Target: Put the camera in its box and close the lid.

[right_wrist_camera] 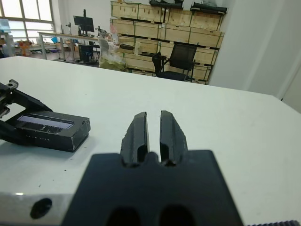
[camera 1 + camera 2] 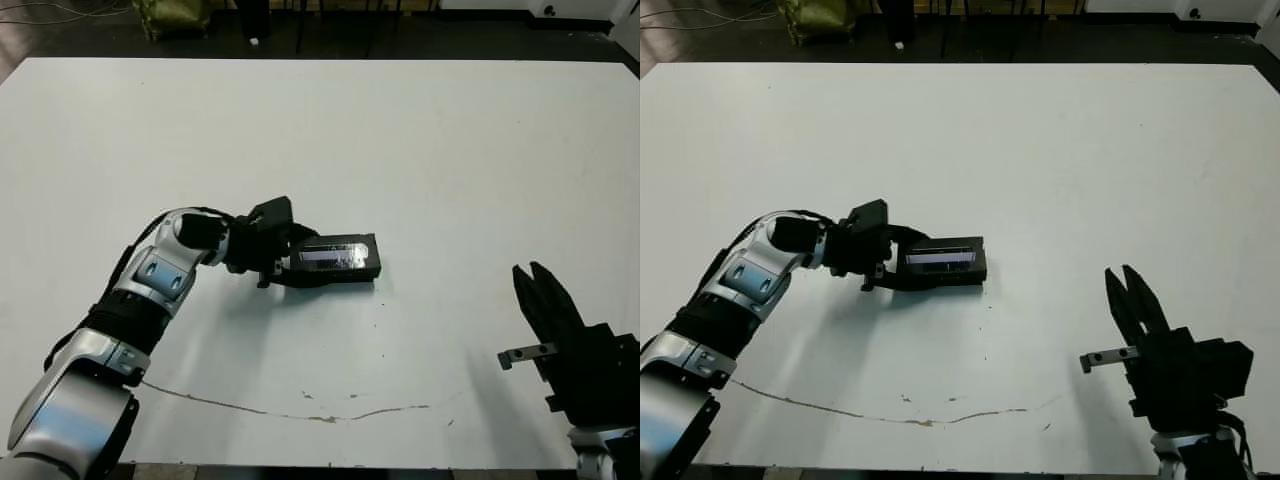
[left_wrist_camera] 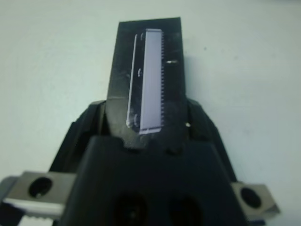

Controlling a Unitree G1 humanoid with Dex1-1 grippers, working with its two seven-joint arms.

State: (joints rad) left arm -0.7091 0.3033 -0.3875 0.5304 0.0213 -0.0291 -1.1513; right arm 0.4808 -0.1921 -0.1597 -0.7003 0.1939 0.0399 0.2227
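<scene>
Stacked wooden crates, desks and a black office chair (image 1: 181, 60) fill the room beyond the far edge of the white counter (image 2: 400, 140), seen from the right wrist. Across the counter's near part runs a thin brownish scratch or crack (image 2: 300, 412).

Next in size, the left arm (image 2: 130, 320) reaches in from the near left corner toward the middle of the counter. Its gripper (image 2: 283, 262) has its fingers spread on either side of one end of the lid (image 2: 338, 258), one finger (image 3: 84, 129) along each long flank; the wrist view shows them hugging the sides, apparently closed onto it. The lid lies flat on the counter, stretching straight out ahead of those fingers, its glossy silvery strip (image 3: 149, 80) facing up. Whether the box and camera sit beneath it cannot be told.

Well apart, at the near right, the right gripper (image 2: 1130, 300) hangs above bare counter. Its fingers (image 1: 138, 134) are pressed nearly together, only a thin slit between them, holding nothing. The lid lies far off to one side of them.
</scene>
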